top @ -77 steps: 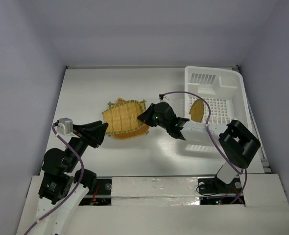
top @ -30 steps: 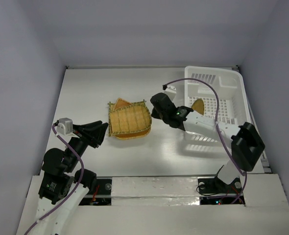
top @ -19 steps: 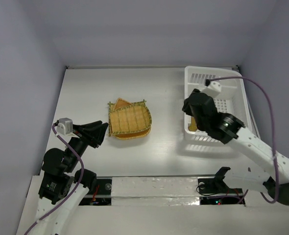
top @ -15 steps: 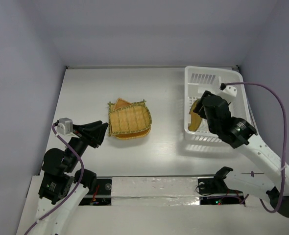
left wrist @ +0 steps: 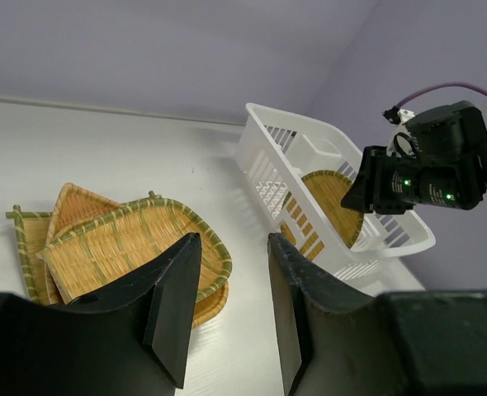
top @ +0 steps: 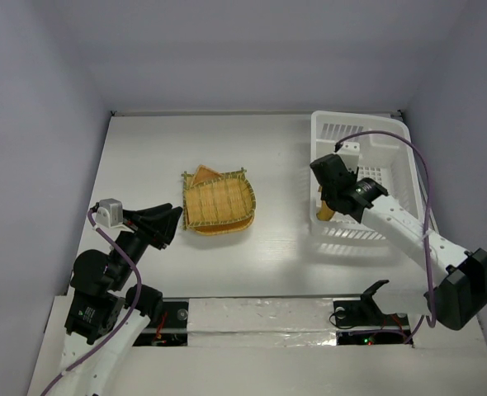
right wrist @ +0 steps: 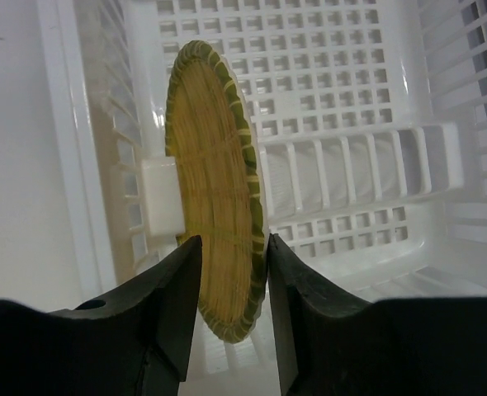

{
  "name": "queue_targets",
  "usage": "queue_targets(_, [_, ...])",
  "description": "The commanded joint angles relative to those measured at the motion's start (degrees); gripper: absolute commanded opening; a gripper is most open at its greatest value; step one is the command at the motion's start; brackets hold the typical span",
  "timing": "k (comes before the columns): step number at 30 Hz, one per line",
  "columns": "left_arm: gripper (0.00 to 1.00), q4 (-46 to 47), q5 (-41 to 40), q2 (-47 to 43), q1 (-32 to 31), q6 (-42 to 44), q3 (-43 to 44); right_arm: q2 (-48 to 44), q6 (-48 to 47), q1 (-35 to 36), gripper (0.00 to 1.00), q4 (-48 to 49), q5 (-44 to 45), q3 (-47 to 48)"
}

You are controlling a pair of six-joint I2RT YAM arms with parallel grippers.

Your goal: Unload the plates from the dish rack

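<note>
Three woven bamboo plates lie stacked [top: 217, 202] mid-table, also in the left wrist view [left wrist: 120, 247]. One round plate [right wrist: 215, 223] stands on edge inside the white dish rack [top: 400, 157], leaning against its left wall; the left wrist view shows it too [left wrist: 334, 198]. My right gripper [right wrist: 234, 243] is open, with a jaw on each side of that plate's near rim; from above it sits over the rack's left wall [top: 328, 196]. My left gripper [left wrist: 235, 243] is open and empty, hovering near the table's front left [top: 171, 221].
The rack [right wrist: 351, 190] has slotted walls, a grid floor and an inner divider [right wrist: 367, 161]. It stands at the table's right edge, next to the right wall. Grey walls enclose the table on three sides.
My right arm left a square plate on the stack, swung right to the rack and came down over the standing round plate. The left arm has not moved.
</note>
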Motion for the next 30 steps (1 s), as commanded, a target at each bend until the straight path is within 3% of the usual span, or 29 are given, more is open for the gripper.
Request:
queue_targets(1, [0.35, 2.0, 0.1, 0.5, 0.0, -0.3, -0.1, 1.6, -1.4, -1.0, 0.42, -0.5, 3.0, 3.7])
queue_targets(6, [0.35, 2.1, 0.1, 0.3, 0.0, -0.3, -0.1, 3.6, -2.2, -1.5, 0.38, -0.2, 3.0, 4.1])
queue_targets(13, [0.35, 2.1, 0.4, 0.3, 0.0, -0.2, -0.1, 5.8, -3.9, -1.5, 0.01, -2.9, 7.5, 7.6])
queue_targets(26, [0.35, 2.3, 0.7, 0.5, 0.0, -0.2, -0.1, 0.5, -8.0, -1.5, 0.0, -11.8, 15.7, 22.4])
queue_targets(30, [0.35, 2.3, 0.5, 0.5, 0.0, -0.3, -0.1, -3.6, -7.7, -0.8, 0.0, -9.6, 11.3, 26.6])
